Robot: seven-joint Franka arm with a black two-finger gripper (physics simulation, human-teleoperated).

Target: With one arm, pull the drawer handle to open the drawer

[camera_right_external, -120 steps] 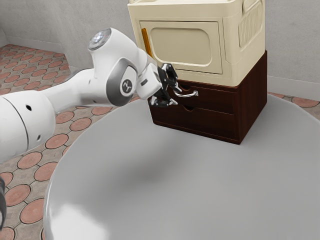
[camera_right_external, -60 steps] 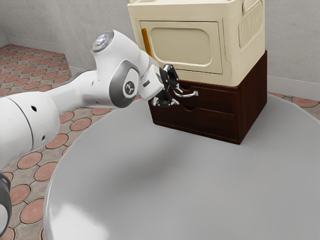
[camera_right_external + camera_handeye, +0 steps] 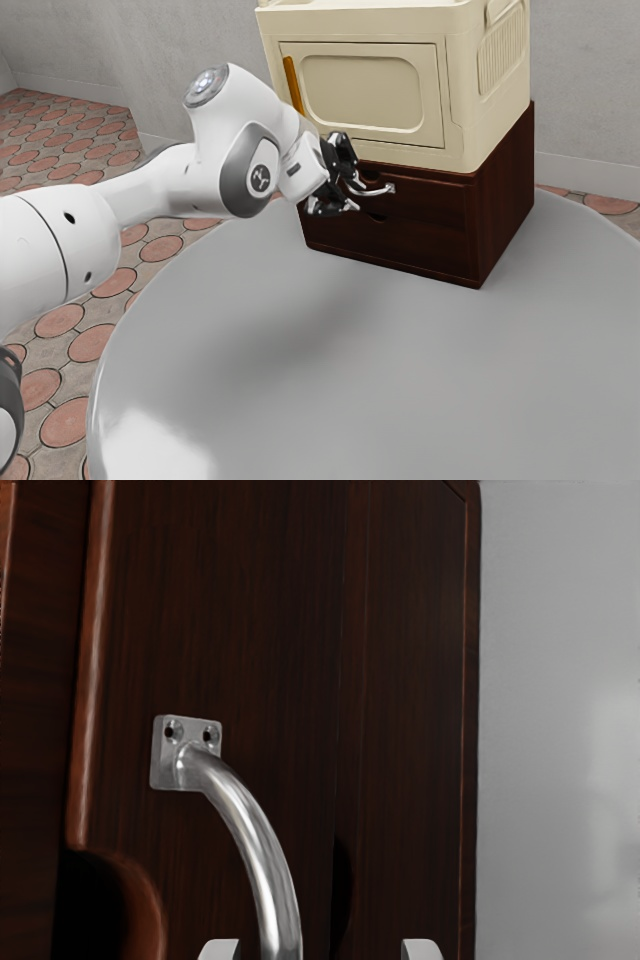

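Two fingers (image 3: 344,153), wide apart, flank one silver handle (image 3: 262,850) on the upper of two drawers (image 3: 430,202).

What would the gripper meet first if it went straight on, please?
Most likely the handle, in line with the gap of the open gripper, then the drawer front behind; how far the handle sits inside that gap is unclear.

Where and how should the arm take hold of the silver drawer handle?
Best at the middle of the curved handle, coming from in front of the upper drawer, one finger above and one below. The bar runs roughly level and bows outward from its mounting plate, so its middle probably leaves the most room behind.
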